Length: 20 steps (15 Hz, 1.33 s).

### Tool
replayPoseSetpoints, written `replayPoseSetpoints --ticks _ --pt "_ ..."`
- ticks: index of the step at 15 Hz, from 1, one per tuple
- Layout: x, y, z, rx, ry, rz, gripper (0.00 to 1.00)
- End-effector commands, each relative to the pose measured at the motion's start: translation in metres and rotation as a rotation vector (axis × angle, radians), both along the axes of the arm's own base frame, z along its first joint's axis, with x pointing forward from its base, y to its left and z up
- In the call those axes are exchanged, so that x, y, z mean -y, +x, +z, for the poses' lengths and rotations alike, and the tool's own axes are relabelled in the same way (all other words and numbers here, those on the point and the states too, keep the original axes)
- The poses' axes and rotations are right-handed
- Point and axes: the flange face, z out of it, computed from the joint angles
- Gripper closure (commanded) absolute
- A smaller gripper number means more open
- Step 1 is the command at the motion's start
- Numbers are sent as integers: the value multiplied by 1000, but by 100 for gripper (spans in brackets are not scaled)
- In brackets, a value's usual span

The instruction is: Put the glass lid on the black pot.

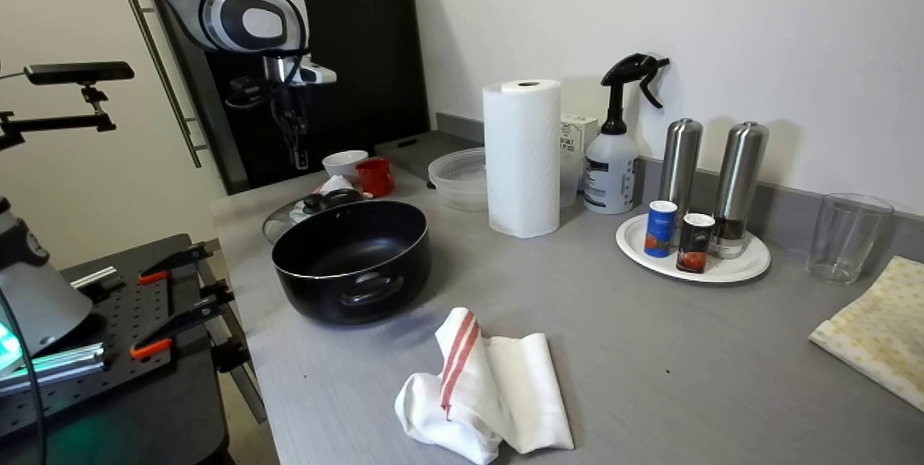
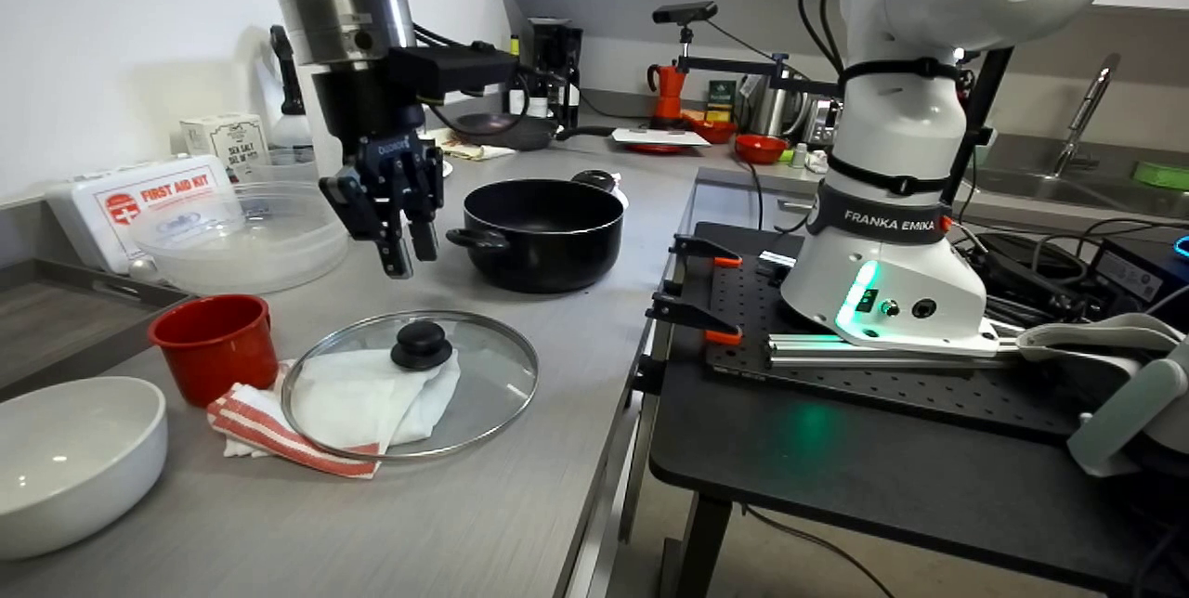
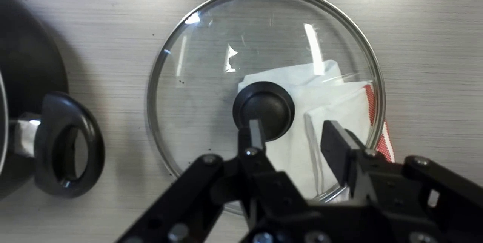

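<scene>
Glass lid [image 2: 492, 394] lies beside the black pot [image 2: 543, 245], jaws spread above it

The jaws stand well apart, a clear gap between them, and hang over the glass lid. In the wrist view, one jaw overlaps the edge of the lid's dark knob [image 3: 264, 103]. The glass lid rests knob up, partly over a folded white towel [image 2: 251, 414] with red stripes. The black pot stands upright and uncovered, a side handle [image 3: 64, 109] jutting out on the lid's side; a strip of counter [image 3: 113, 28] separates the two.

Near the towel, in an exterior view, stand a red cup [image 2: 214, 352] and a white bowl [image 2: 79, 468], with a clear plastic tub [image 2: 251, 250] and a first-aid box [image 2: 125, 208] farther back. Also in an exterior view, a loosely folded striped cloth [image 1: 484, 385] lies near the black pot, while a paper towel roll [image 1: 521, 162], a spray bottle [image 1: 610, 169] and a white plate [image 1: 754, 263] bearing two small shakers [image 1: 660, 230] stand toward the wall.
</scene>
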Motion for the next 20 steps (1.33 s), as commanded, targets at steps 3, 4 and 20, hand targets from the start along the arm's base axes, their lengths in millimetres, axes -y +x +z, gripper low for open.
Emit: replayPoseSetpoints --ticks 3,4,20 --pt "-1 2 -3 -8 -12 0 28" --pt "-1 3 -8 -16 -15 -3 22" --pt "9 45 -81 -116 -1 -31 0"
